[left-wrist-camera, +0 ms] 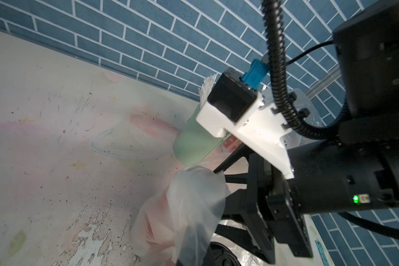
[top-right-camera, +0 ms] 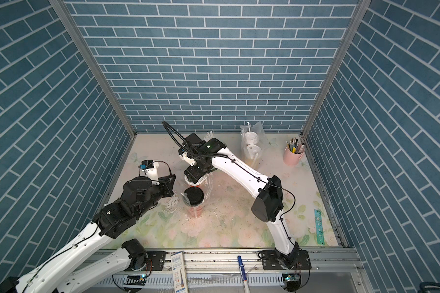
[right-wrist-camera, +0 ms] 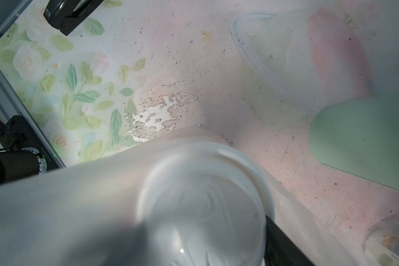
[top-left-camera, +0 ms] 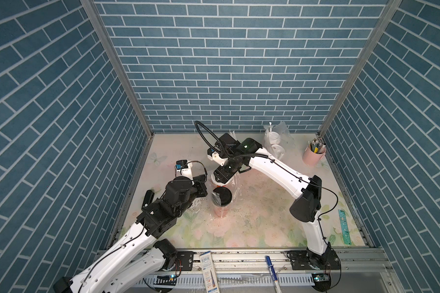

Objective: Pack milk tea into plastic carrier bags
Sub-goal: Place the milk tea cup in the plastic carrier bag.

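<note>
A clear plastic carrier bag [top-left-camera: 235, 187] [top-right-camera: 207, 187] stands mid-table around two red milk tea cups. The nearer cup has a black lid [top-left-camera: 222, 196] [top-right-camera: 194, 196]. Behind it stands the white-lidded cup [top-left-camera: 215, 183], whose lid [right-wrist-camera: 200, 207] fills the right wrist view. My right gripper [top-left-camera: 222, 177] hangs over that lid, straddling it. One black finger [right-wrist-camera: 283, 244] lies beside the rim, and bag film hides the other. My left gripper [top-left-camera: 202, 189] is shut on the bag's left edge, and the film [left-wrist-camera: 194, 202] rises toward it.
Another clear bag [top-left-camera: 277, 142] [top-right-camera: 252, 144] holding two white-lidded cups stands at the back. A mint-green cup [left-wrist-camera: 194, 142] [right-wrist-camera: 364, 138] of straws stands behind my right wrist. A pink cup [top-left-camera: 314, 156] of pens is at the back right, and a teal ruler [top-left-camera: 344, 225] lies along the right edge.
</note>
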You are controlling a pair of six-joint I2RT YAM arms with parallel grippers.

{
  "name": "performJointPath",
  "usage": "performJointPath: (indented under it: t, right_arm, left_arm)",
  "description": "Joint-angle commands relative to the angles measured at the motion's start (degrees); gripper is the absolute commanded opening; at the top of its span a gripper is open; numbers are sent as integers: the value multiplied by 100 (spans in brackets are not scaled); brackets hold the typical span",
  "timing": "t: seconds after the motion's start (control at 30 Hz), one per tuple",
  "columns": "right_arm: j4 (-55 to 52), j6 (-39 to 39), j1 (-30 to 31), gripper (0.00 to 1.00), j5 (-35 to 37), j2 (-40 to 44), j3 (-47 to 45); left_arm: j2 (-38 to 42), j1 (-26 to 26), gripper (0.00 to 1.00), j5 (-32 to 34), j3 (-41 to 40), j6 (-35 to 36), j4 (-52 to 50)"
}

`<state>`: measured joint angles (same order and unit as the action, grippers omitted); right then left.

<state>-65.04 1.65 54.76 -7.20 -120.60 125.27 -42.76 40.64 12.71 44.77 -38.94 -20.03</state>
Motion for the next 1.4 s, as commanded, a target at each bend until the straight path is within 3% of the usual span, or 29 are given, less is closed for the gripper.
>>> performJointPath:
  t: [0.0,0.2,0.43,0.67,0.8,0.97,1.13,1.37]
  right_arm:
    - [203,89,39,77,170,119,-158]
    - [191,124,39,86,357,291,-135]
    - [231,154,43,88,615,860,-178]
    - [1007,358,34,89,806,1942,-1427]
    - [1125,529,-34,88,832,2089,-1940]
    - [1273,964,-240,72,615,1980,-2324]
    - [1824,1253,-469,69,-249,1948,-2735]
    - [2146,1528,-615,60,-895,1835,-2852]
  left_arm:
    - [34,-36,0,124,142,88,-71]
    - [-6,-35,0,96,119,97,-62]
    - [45,-30,0,100,50,108,-80]
    - [160,-36,0,198,-11,115,-203]
    - [228,-36,0,265,-47,110,-262]
    - [241,-39,0,298,-40,115,-335]
    - [216,-34,0,320,-48,115,-343]
    - [240,-39,0,363,-48,110,-404]
